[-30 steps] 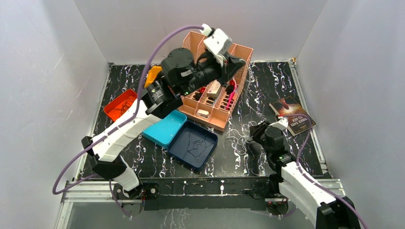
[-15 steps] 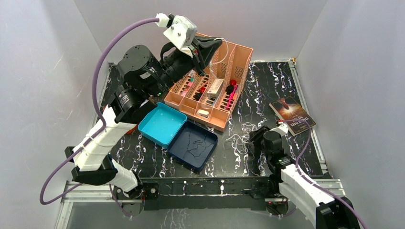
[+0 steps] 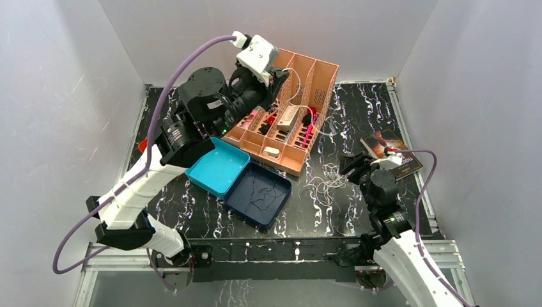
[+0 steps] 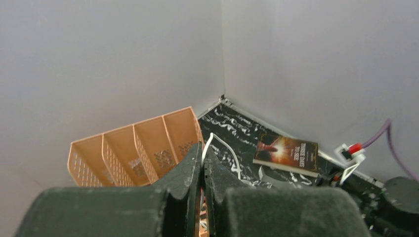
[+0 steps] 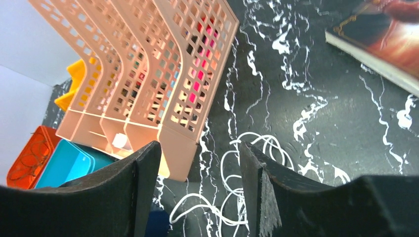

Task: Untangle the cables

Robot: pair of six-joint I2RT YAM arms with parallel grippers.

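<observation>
My left gripper (image 3: 280,77) is raised over the peach basket (image 3: 319,73), shut on a thin white wire (image 3: 298,78) that hangs down toward the table. In the left wrist view the jaws (image 4: 202,150) pinch that wire (image 4: 225,144). A loose tangle of white wires (image 3: 326,176) lies on the black marbled table right of the basket. My right gripper (image 3: 353,167) is open just right of the tangle; in its wrist view (image 5: 197,154) white loops (image 5: 231,170) lie between the fingers. Dark wires (image 3: 263,193) lie in the navy tray.
A teal lid (image 3: 218,167) adjoins the navy tray (image 3: 280,203). The basket holds small pink, red and white items. A book (image 3: 393,153) lies at the right. An orange tray (image 5: 29,158) with dark wires and a yellow object (image 5: 74,84) sit at the left.
My left gripper stayed high over the basket with the white wire and moved a little left. My right arm rose beside the white tangle.
</observation>
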